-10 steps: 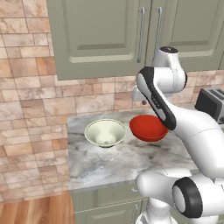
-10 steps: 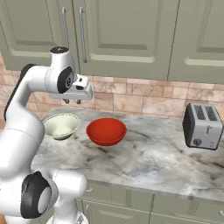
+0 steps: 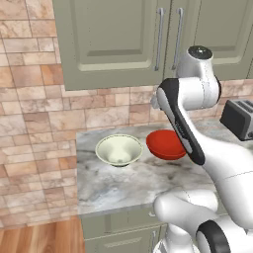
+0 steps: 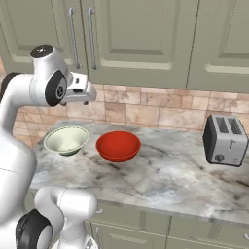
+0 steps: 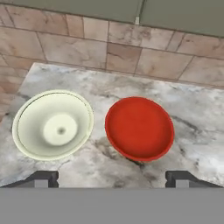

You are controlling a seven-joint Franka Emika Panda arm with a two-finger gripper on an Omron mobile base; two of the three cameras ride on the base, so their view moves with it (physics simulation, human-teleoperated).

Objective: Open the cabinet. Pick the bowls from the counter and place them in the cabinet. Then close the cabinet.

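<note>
The cabinet (image 3: 113,44) (image 4: 141,34) hangs over the counter with both doors shut; its two silver bar handles (image 3: 159,38) (image 4: 73,36) stand side by side. On the counter (image 3: 123,183) (image 4: 180,170) (image 5: 192,118) sit the two bowls, side by side and upright: the cream-white one (image 3: 119,150) (image 4: 66,139) (image 5: 53,124) on the left, the red one (image 3: 165,144) (image 4: 118,146) (image 5: 139,128) on the right. My gripper (image 4: 81,93) (image 5: 112,179) hovers open and empty above the bowls, below the cabinet doors, close to the brick wall.
A silver toaster (image 4: 224,140) (image 3: 239,118) stands at the counter's right end. The tan brick wall (image 3: 34,99) runs behind and to the left. Green drawer fronts (image 4: 146,223) sit under the counter. My own forearm hides part of the red bowl in the left base view.
The arm has lifted a little, carrying the open hand slightly higher toward the cabinet. The bowls and doors have not moved.
</note>
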